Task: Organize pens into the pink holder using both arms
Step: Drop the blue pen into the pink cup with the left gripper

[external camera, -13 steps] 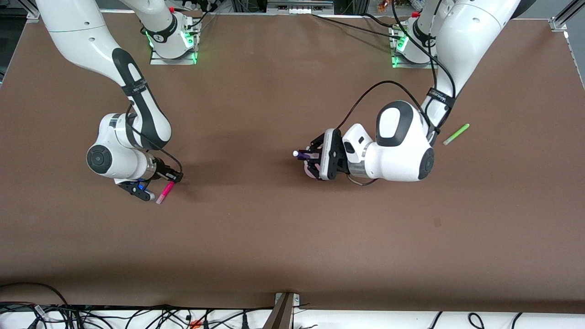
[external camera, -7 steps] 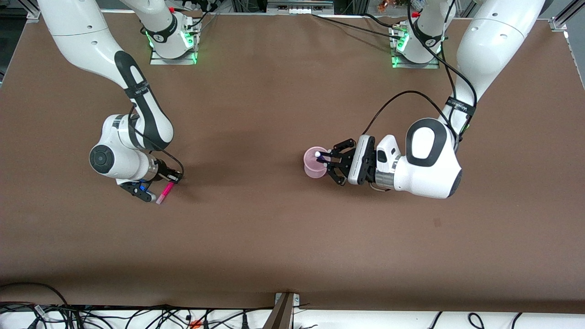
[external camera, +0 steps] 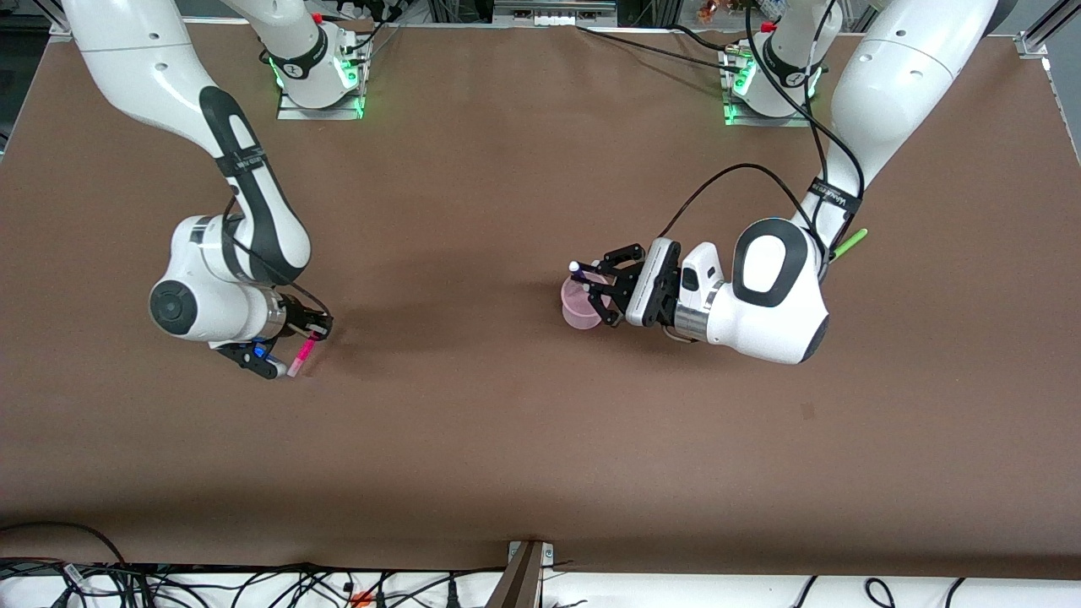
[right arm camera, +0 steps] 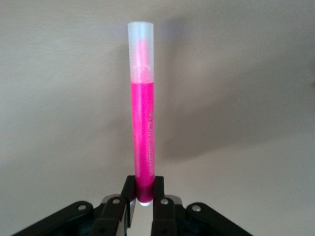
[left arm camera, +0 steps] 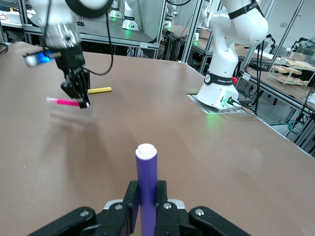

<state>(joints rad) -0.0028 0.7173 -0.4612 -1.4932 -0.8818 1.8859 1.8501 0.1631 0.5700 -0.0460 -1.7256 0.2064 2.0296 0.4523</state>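
L gripper [external camera: 601, 291]: clamped on purple pen [left arm camera: 146, 189], over pink holder [external camera: 580, 306] mid-table.
R gripper [external camera: 291, 344]: clamped on magenta pen [right arm camera: 143, 142], low at right arm's end.
Green pen [external camera: 849, 242]: on table by L arm.
Risk: purple pen looks off-centre over rim; release may tip holder.

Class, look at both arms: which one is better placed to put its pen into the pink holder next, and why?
Left. The left gripper holds the purple pen right over the pink holder, while the right gripper grips the magenta pen toward the right arm's end of the table.
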